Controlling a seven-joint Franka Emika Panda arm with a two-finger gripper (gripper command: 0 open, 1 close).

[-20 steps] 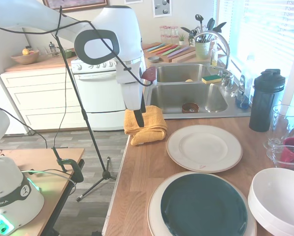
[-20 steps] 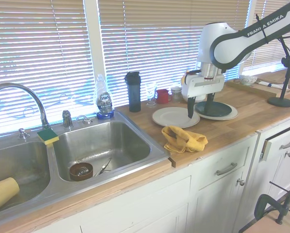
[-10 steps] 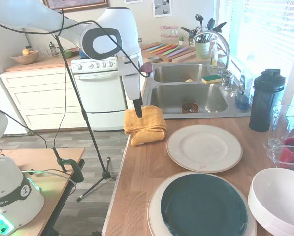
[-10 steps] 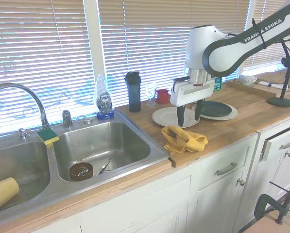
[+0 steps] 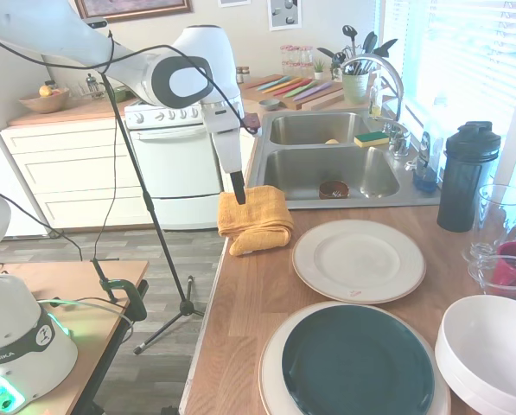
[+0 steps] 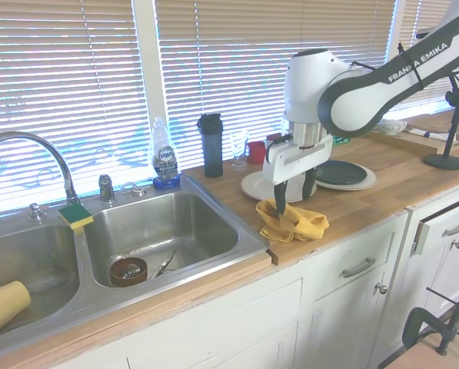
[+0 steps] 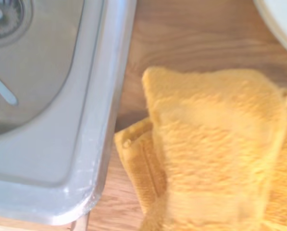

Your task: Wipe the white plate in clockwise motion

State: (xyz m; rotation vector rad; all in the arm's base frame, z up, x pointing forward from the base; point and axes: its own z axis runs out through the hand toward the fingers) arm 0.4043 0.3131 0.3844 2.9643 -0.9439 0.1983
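So the gripper (image 6: 290, 196) has swung off the white plate (image 5: 359, 259) and now hangs right over the yellow towel (image 5: 256, 220) by the sink (image 5: 327, 173). Fingers apart, nothing held, so I'd say it's going for the towel and no wiping yet. Plate sits bare beside the towel. Readable text: "FRANKA EMIKA" on the arm, "Dawn" on the soap bottle (image 6: 164, 158).

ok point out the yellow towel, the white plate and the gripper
yellow towel (image 5: 256, 220): first exterior view, middle of the folded cloth
white plate (image 5: 359, 260): first exterior view, plain centre
gripper (image 6: 293, 191): second exterior view, between the fingertips
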